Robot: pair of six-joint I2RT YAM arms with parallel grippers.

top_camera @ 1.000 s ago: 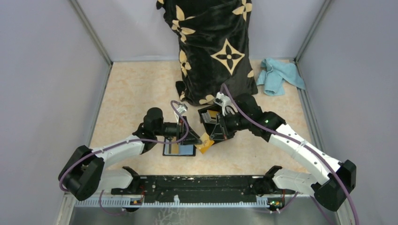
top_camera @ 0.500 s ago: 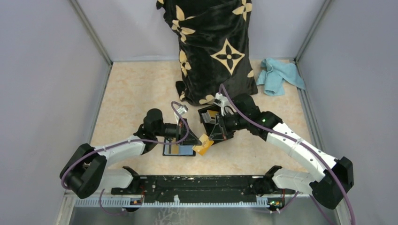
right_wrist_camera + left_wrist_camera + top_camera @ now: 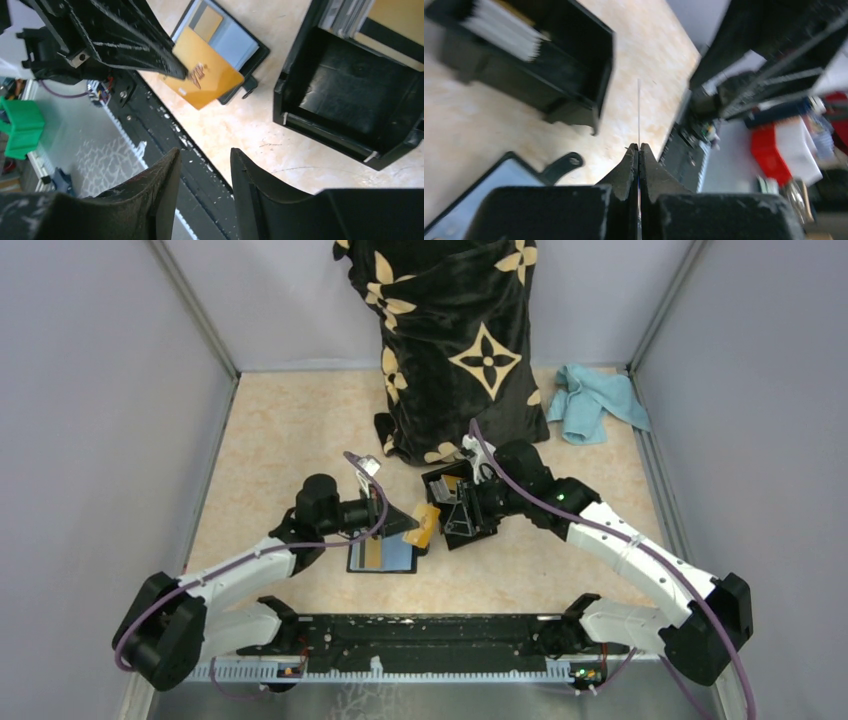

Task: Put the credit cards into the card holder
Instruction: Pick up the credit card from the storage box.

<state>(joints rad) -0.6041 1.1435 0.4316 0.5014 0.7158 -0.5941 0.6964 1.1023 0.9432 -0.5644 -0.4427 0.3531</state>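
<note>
The left gripper (image 3: 639, 150) has its fingers pressed together on an orange card (image 3: 205, 75). It pinches the card by one end, so the card sticks straight out ahead of the tips. In the left wrist view the card shows only as a thin edge-on line. It hangs clear of the desk (image 3: 290, 440), about midway between the side edges and closer to the near edge than the far.

The card holder (image 3: 560, 165) lies open and flat on the desk, just below the held card and to the gripper's left, a little nearer the near edge. An orange-gold card and a light blue card already show inside it. Its strap tab points toward the black box (image 3: 345, 95), which sits just beyond.

The right gripper (image 3: 204, 152) is spread and empty, hovering by the box with the card in its sight.

The left arm is the nearer and has the card. As I judge it, the free end must tip down and swing left to meet a pocket mouth.
</note>
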